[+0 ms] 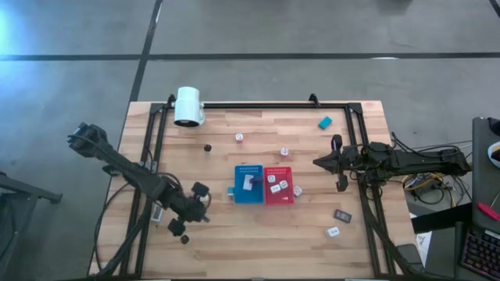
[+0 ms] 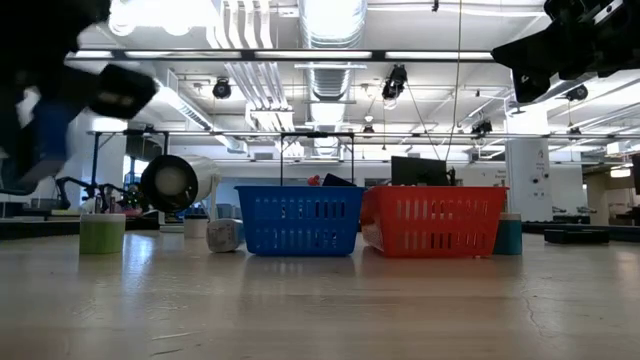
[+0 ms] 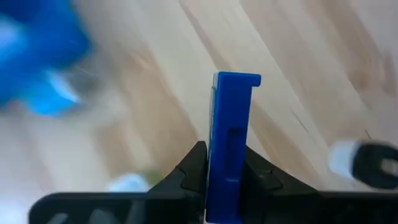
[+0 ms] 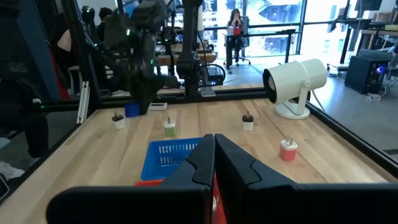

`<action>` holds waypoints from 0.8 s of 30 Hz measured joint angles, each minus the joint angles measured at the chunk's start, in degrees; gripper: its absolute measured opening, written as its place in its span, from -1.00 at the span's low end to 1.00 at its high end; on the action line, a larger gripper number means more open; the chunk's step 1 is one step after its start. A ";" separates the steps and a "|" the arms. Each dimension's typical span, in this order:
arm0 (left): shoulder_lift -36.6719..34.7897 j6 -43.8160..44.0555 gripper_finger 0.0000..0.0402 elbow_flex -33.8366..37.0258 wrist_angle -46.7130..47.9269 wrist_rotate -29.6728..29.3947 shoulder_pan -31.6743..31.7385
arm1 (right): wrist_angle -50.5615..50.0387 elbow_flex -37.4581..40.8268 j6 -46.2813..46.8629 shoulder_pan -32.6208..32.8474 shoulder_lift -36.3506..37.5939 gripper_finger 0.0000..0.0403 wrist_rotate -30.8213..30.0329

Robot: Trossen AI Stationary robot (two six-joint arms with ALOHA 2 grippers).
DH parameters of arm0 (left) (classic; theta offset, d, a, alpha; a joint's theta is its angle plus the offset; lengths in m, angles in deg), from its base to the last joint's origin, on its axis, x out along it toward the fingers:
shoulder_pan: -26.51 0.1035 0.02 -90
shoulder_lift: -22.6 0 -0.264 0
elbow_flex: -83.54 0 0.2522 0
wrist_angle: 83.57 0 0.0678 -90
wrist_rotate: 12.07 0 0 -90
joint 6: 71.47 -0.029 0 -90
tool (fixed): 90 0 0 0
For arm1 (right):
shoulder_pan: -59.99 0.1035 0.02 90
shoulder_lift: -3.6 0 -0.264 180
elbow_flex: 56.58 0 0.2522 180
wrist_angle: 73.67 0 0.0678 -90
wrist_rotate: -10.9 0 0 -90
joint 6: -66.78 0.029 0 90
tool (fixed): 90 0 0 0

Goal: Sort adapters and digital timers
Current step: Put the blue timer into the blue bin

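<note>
My left gripper (image 1: 203, 208) is over the table's near left part, left of the blue tray (image 1: 238, 195), and is shut on a blue digital timer (image 3: 233, 118). My right gripper (image 1: 316, 162) is shut and hovers right of the red tray (image 1: 279, 201). Several white adapters (image 1: 276, 188) lie in the red tray, and a pale timer (image 1: 248, 182) lies in the blue tray. Loose adapters (image 1: 239, 137) (image 1: 284, 151) rest on the far half of the table. A teal timer (image 1: 325, 122), a dark grey timer (image 1: 342, 215) and a white timer (image 1: 333, 232) lie on the right side. My left gripper pinches the blue timer between its two fingers (image 3: 189, 171), one on each flat face, at the timer's lower part (image 3: 225, 165). The rest sticks out past the fingertips, thin edge toward the wrist camera. The timer (image 2: 45, 130) is lifted clear of the table.
A big white cylinder (image 1: 188, 106) stands at the far left corner. Black frame rails (image 1: 258, 104) run along the far, left and right edges. A dark adapter (image 1: 208, 147) sits left of centre. A green-bottomed piece (image 2: 101, 233) stands on the left in the low view.
</note>
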 joint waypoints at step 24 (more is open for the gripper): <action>-55.58 -9.25 -0.71 27.67 -35.52 -22.63 18.50 | 0.09 0.00 -1.31 -0.02 0.00 -0.96 -0.18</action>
